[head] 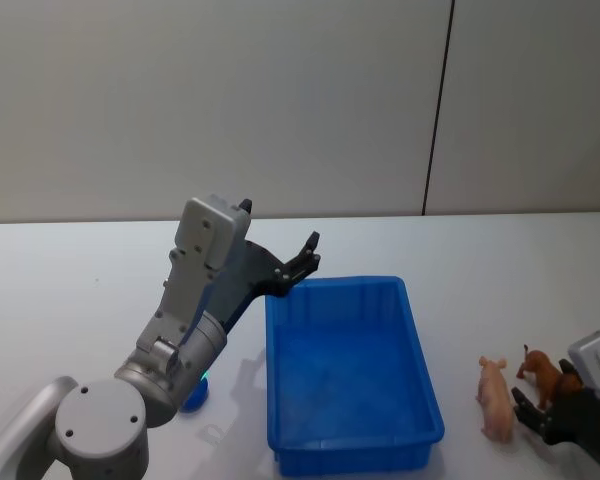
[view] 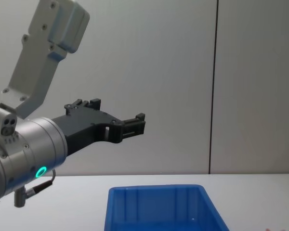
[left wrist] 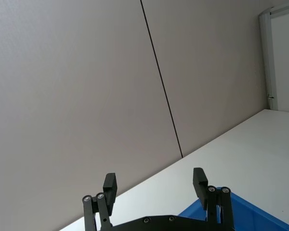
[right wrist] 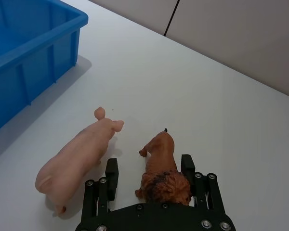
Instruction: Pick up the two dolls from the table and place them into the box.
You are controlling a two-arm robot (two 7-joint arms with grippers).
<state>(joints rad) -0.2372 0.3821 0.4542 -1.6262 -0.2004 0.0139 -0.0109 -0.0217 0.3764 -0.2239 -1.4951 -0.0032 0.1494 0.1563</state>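
A pale pink pig doll (head: 497,400) (right wrist: 82,154) lies on the white table (head: 70,290) right of the blue box (head: 280,340) (right wrist: 48,38). Beside it stands a brown four-legged doll (head: 543,372) (right wrist: 164,168). My right gripper (head: 545,392) (right wrist: 149,168) is low on the table and open, its fingers on either side of the brown doll's head. My left gripper (head: 310,255) (left wrist: 154,185) (view: 137,122) hangs open and empty in the air above the box's far left corner. The box (view: 159,207) looks empty.
A small blue round thing (head: 193,397) rests on the table left of the box, mostly hidden behind my left arm. A grey wall rises behind the table. Bare tabletop extends behind the box and on its far right.
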